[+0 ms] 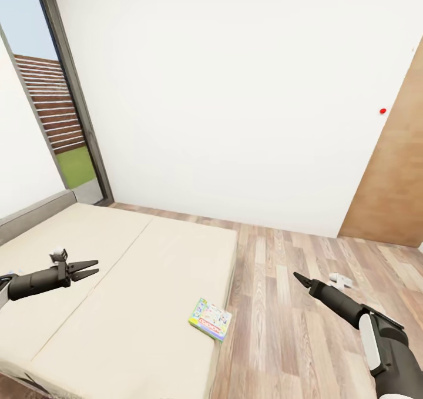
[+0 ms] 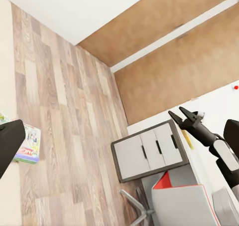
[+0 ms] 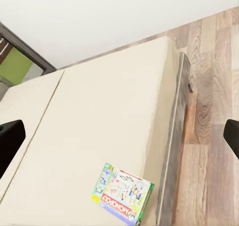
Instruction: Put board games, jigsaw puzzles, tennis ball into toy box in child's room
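White walls, wood-plank floor (image 1: 282,305), a tall grey-framed window at the far left and a brown door panel on the right – that's the room as seen from the head view, with the low beige bed (image 1: 117,281) taking up the near left.

1 board game (image 1: 210,319) is lying flat on the mattress, right by the bed's floor-side edge. In the right wrist view the white-green box (image 3: 123,194) can be read as Monopoly, and it sits just beside the mattress edge. That's the main worry: if the box is nudged sideways instead of being pinched cleanly, it could be pushed off onto the floor. A thin flat box on a soft mattress also gives little for fingertips to get under, so a slip seems likely if it's approached flat from above.

The left gripper (image 1: 88,269) is held above the mattress, well apart from the box, with its 2 fingers spread a little and nothing between them. The right gripper (image 1: 300,279) is out over the floor, also empty; from the head view it can't be told how wide it is, though the right wrist view has the fingertips far apart at the frame's sides, so it's judged to be wide.

A white cabinet (image 2: 149,151) is caught in the left wrist view.
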`<state>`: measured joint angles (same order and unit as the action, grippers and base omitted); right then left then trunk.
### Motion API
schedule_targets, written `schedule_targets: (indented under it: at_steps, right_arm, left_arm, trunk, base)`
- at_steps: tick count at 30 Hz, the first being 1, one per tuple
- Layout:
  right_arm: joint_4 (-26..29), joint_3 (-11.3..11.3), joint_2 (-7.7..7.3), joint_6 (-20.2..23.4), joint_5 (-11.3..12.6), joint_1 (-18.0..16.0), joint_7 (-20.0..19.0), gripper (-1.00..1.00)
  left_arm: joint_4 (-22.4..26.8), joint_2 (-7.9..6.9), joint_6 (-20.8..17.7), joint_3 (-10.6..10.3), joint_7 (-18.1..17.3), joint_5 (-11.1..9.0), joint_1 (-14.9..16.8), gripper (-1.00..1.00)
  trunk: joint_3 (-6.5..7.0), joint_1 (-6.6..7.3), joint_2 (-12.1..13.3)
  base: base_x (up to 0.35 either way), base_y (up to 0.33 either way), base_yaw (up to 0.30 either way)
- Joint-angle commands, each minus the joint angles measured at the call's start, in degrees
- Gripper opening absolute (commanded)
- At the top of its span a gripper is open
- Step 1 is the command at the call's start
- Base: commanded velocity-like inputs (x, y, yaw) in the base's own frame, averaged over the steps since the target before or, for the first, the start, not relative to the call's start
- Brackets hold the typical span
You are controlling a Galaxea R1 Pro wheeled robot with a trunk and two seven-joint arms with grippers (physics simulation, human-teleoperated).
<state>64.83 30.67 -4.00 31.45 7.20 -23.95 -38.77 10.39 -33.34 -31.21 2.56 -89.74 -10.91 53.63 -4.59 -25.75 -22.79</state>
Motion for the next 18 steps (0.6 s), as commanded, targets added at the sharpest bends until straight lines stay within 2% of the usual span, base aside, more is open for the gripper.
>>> schedule_targets:
  at_steps: [1, 18]
  right_arm:
    - [0.03, 0.09, 0.02, 0.46, 0.44, -0.04, -0.07, 1.0]
    - [0.03, 0.09, -0.04, 0.4, 0.44, -0.04, -0.16, 1.0]
  left_arm:
    - [-0.02, 0.09, -0.61, 0.25, -0.26, 0.36, 0.07, 1.0]
    - [0.01, 0.55, -0.59, 0.25, -0.26, 0.36, 0.07, 1.0]
  trunk:
    - [-0.13, -0.04, -0.13]
    - [-0.13, -0.04, -0.13]
  base:
    - [0.002, -0.004, 0.29]
    - [0.0, -0.001, 0.291]
